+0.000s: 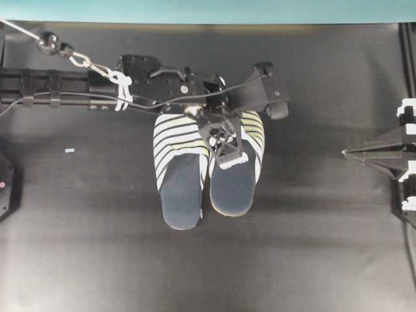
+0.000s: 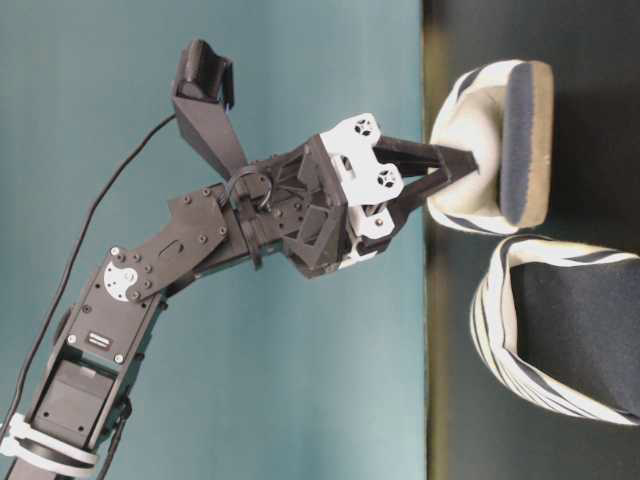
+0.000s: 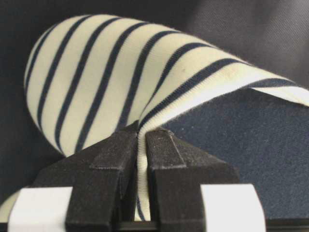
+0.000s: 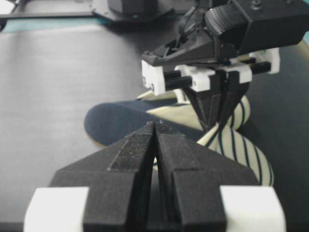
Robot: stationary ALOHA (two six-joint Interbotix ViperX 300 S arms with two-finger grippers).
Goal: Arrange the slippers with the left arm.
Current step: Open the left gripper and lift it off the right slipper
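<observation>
Overhead exterior, left gripper (image 1: pixel 227 144) pinching right-hand slipper (image 1: pixel 235 175) (upper's edge), other slipper (image 1: pixel 181 170) alongside

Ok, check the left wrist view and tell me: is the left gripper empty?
No. The left gripper is shut on the striped upper edge of a slipper, with the fabric pinched between its fingers.

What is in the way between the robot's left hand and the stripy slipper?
Nothing visible. The black left hand is already shut on the edge of the cream-and-navy striped fabric upper of one open-back slipper. That slipper lies right beside its matching slipper on the dark table.
</observation>
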